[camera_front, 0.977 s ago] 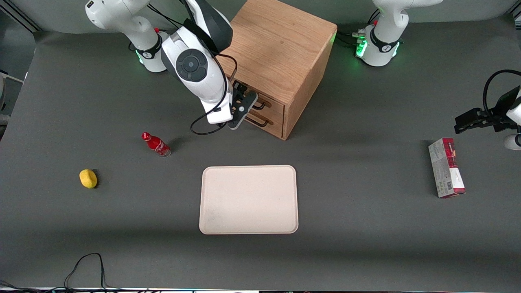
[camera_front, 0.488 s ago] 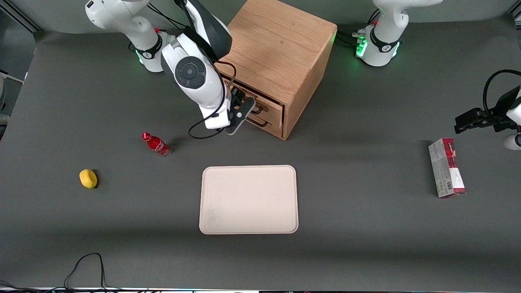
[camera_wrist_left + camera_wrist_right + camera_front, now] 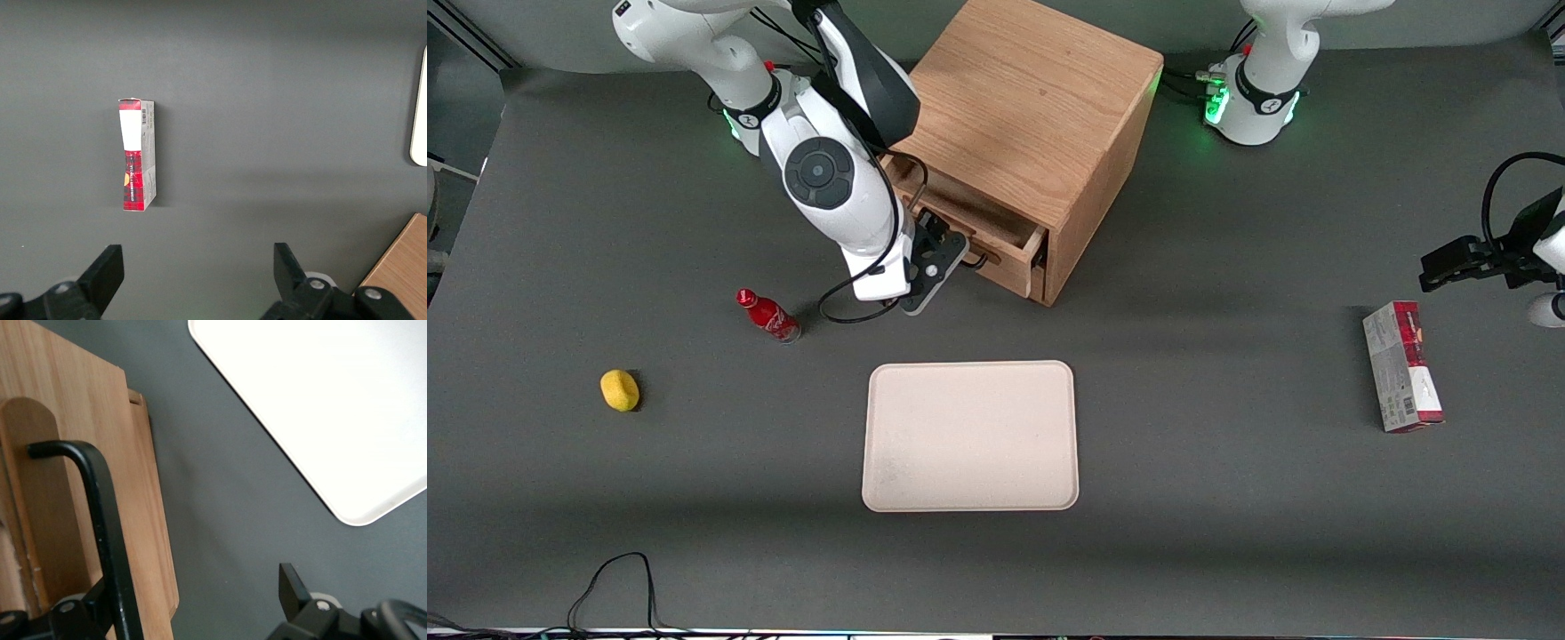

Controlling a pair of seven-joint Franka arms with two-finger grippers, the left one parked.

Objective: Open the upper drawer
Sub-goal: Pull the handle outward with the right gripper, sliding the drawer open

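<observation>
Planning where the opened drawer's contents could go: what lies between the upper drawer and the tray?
In the front view, only bare dark tabletop lies between the upper drawer and the tray; the gripper is at the drawer's handle.

The front view looks steeply down over the whole table (image 3: 1227, 533). The right wrist view sits very close to the drawer handle (image 3: 100, 520), sharing the tray (image 3: 970, 436) (image 3: 320, 407). The left wrist view apparently faces straight down at the box (image 3: 137, 157).

Matt oak-grained wooden cabinet (image 3: 1032, 107), smooth black metal handle (image 3: 103, 520), matt grey table (image 3: 1227, 498).
</observation>
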